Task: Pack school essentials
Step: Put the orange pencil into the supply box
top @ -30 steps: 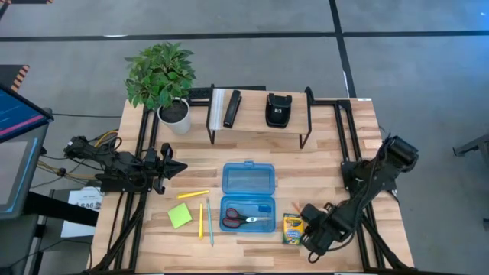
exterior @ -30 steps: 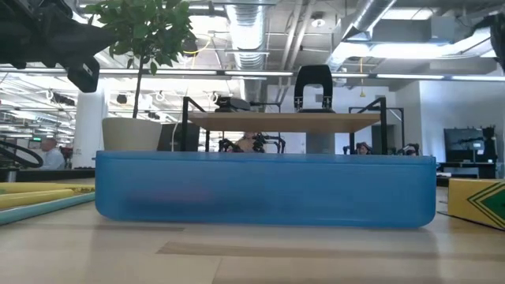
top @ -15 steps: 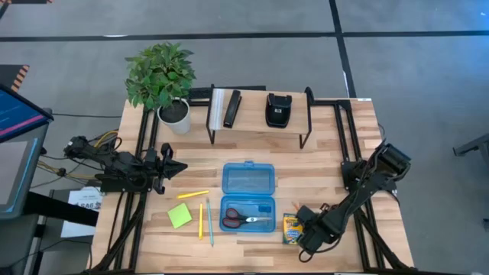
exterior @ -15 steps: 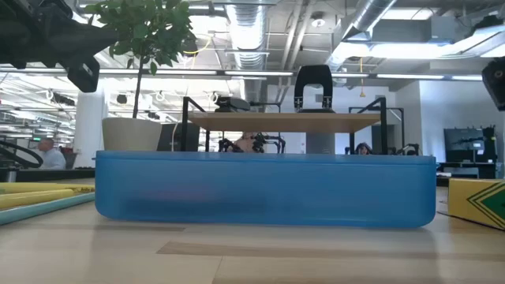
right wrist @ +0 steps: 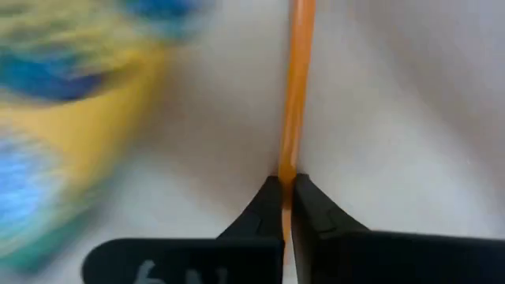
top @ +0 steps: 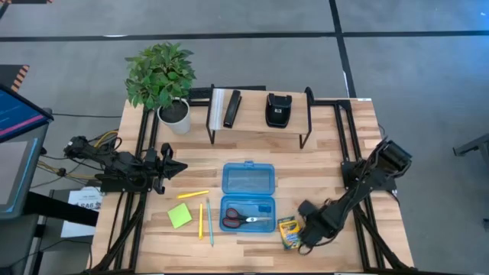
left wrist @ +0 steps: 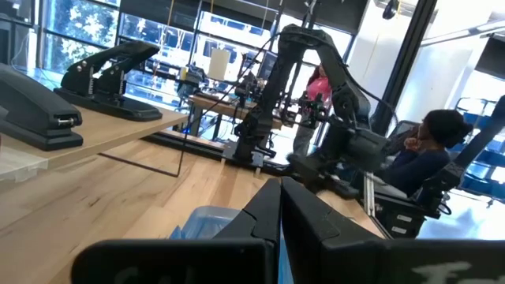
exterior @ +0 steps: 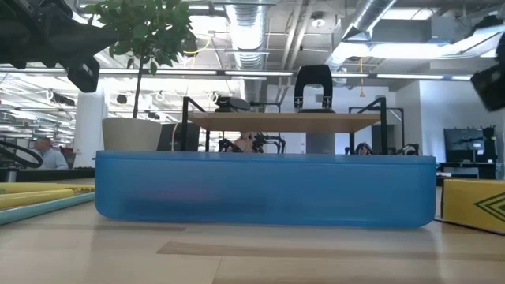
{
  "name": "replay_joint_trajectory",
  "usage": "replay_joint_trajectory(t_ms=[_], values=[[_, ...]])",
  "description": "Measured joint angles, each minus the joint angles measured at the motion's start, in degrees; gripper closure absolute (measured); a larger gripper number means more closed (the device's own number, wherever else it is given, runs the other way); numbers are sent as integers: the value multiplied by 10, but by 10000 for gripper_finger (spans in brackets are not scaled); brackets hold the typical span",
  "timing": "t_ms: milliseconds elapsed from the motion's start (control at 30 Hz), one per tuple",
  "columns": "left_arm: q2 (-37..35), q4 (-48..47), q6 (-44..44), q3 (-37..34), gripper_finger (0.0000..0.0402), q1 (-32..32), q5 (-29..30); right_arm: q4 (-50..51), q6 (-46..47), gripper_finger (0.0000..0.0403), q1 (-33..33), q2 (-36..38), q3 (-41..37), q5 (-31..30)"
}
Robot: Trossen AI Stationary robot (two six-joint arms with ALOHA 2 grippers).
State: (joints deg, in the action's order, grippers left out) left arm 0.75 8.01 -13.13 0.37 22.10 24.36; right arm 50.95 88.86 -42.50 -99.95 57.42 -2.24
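The blue case lies open mid-table, lid point(top: 248, 179) flat, base point(top: 248, 215) holding the red-handled scissors point(top: 244, 221). The lime sticky-note pad point(top: 180, 215) and thin pencils point(top: 201, 220) lie to its left. The crayon box point(top: 289, 231) lies askew to its right, next to my right gripper point(top: 307, 229), which is shut on an orange pencil point(right wrist: 293, 95). My left gripper point(top: 179, 166) hovers shut and empty at the table's left. My right gripper pinches one end of the orange pencil point(right wrist: 286, 177) between its two fingertips. The pencil runs straight on ahead of the fingers, in line with them, over the table top. Whether it is lifted clear, I cannot tell.
A potted plant point(top: 164, 80) stands at the far left. A low wire shelf point(top: 260, 126) at the far edge carries two black stapler-like objects point(top: 231, 108) point(top: 277, 109). People sit in the room beyond the table point(left wrist: 426, 158).
My right gripper has shut on the orange pencil beside the crayon box. The crayon box has turned a little and shifted toward the blue case.
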Motion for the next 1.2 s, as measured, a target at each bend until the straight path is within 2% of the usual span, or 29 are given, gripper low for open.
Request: replay_joint_trajectory(t_ms=[200, 367, 467, 633, 733, 867, 1100, 1200], values=[[0, 0, 0, 0, 401, 0, 0, 64, 26, 397, 2, 56, 2, -37], [0, 0, 0, 0, 401, 0, 0, 51, 11, 399, 12, 101, 4, -96], [0, 0, 0, 0, 401, 0, 0, 35, -47, 400, 28, 113, 14, -130], [0, 0, 0, 0, 401, 0, 3, -37, -197, 400, 84, 113, 55, -149], [0, 0, 0, 0, 401, 0, 3, -96, -301, 400, 120, 95, 85, -150], [0, 0, 3, 0, 401, 0, 3, -122, -424, 400, 157, 51, 146, -142], [0, -6, 3, 0, 401, 0, 1, -111, -611, 400, 180, -69, 274, -99], [0, -6, 3, 0, 401, 0, 1, -51, -654, 400, 180, -121, 332, -96]])
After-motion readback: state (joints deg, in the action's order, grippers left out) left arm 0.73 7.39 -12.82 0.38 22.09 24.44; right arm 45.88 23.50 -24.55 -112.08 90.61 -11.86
